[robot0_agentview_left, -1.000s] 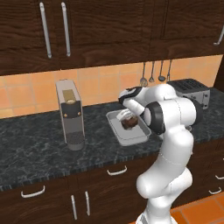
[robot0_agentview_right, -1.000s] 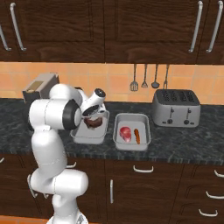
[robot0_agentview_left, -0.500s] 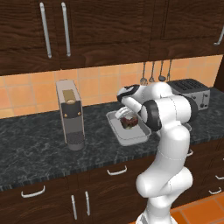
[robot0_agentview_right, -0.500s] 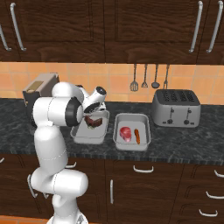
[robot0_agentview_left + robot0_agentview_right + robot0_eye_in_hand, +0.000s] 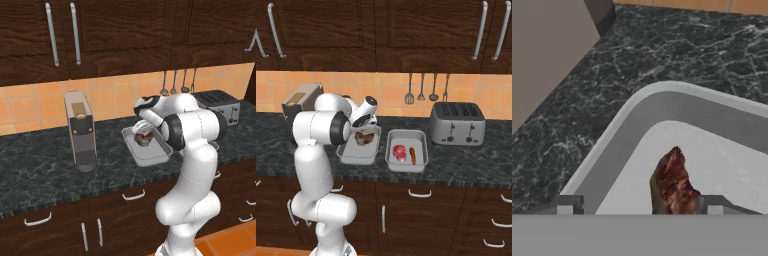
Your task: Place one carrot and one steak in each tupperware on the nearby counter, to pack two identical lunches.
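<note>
On the counter (image 5: pixel 466 162) stand two light-grey tupperware trays side by side. The left tupperware (image 5: pixel 349 154) (image 5: pixel 159 156) (image 5: pixel 637 125) holds the brown steak (image 5: pixel 362 138) (image 5: pixel 143 139) (image 5: pixel 673 184), which stands on edge. My gripper (image 5: pixel 364 131) (image 5: pixel 142 128) (image 5: pixel 639 205) hovers just above it, open; the fingertips (image 5: pixel 567 204) stand wide apart on either side of the meat, with a clear gap on the left. The right tupperware (image 5: pixel 421 136) holds the pink-red steak (image 5: pixel 399 152) and an orange carrot (image 5: pixel 412 155) beside it.
A grey coffee machine (image 5: pixel 80 131) (image 5: pixel 301 99) (image 5: pixel 547 50) stands on the counter left of the trays. A silver toaster (image 5: pixel 457 123) (image 5: pixel 220 104) sits to the right. Utensils (image 5: pixel 421 89) hang on the orange tiled wall behind.
The gripper's fingers have spread wide and let go of the brown steak over the left tupperware. The arm itself has barely moved.
</note>
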Controlling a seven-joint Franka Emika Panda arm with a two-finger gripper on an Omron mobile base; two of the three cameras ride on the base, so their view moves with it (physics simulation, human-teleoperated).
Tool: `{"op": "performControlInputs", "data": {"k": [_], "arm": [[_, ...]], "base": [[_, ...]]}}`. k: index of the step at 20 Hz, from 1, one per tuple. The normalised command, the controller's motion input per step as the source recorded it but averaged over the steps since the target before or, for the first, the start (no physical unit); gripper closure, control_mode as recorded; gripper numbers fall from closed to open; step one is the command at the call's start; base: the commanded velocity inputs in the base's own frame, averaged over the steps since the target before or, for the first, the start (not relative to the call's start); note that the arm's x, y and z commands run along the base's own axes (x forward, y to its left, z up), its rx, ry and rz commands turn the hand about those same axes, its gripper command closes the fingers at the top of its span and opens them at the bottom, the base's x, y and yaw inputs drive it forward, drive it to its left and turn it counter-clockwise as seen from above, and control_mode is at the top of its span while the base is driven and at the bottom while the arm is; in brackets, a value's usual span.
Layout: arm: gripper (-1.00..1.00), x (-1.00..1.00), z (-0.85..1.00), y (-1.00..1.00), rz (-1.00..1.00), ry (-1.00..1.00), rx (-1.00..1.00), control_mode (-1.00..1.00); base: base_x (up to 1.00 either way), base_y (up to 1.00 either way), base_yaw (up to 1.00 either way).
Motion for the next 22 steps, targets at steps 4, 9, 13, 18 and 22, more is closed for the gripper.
{"op": "performControlInputs", "data": {"k": [4,9,13,18,22], "arm": [[-1.0,-0.19,0.66,0.0,0.0,0.0,-0.01,-1.0],[-1.0,-1.0,0.18,-0.09,-0.02,0.0,0.0,-1.0],[-1.0,-1.0,0.03,-0.08,-0.11,0.08,-0.01,-1.0],[-1.0,-0.97,0.16,-0.17,-0.17,0.27,-0.04,-1.0],[-1.0,-0.84,0.3,-0.18,-0.19,0.3,-0.04,-1.0]], "base": [[0.0,0.0,0.0],[0.0,0.0,0.0],[0.0,0.0,0.0],[0.0,0.0,0.0],[0.0,0.0,0.0]]}}
